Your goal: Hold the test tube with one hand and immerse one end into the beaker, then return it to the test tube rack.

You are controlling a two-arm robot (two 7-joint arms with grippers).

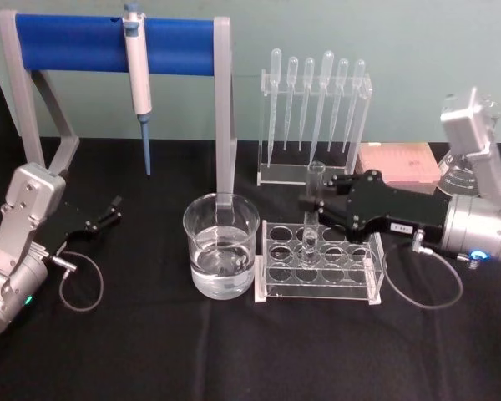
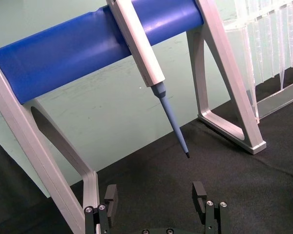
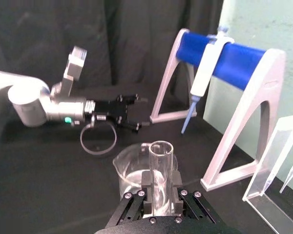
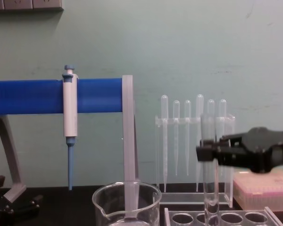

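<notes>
Right claw [image 1: 311,203] clamped on test tube [image 1: 316,177] near rim. Tube upright, lower end seated in rack [image 1: 317,291], just beside beaker [image 1: 202,251]. Dip status undeterminable; release outstanding. Left claw [image 1: 113,209] parked, spread, empty.

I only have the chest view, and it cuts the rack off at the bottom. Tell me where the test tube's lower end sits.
Observer: In the head view the test tube has its lower end down in a hole of the test tube rack.
Operator: Confirm the right gripper's hold.
Observer: The right wrist view shows the right gripper shut on the test tube, one finger on each side just below its rim.
Operator: Report the left arm.
Observer: The left gripper is parked with its fingers open, well to the left of the beaker.
</notes>
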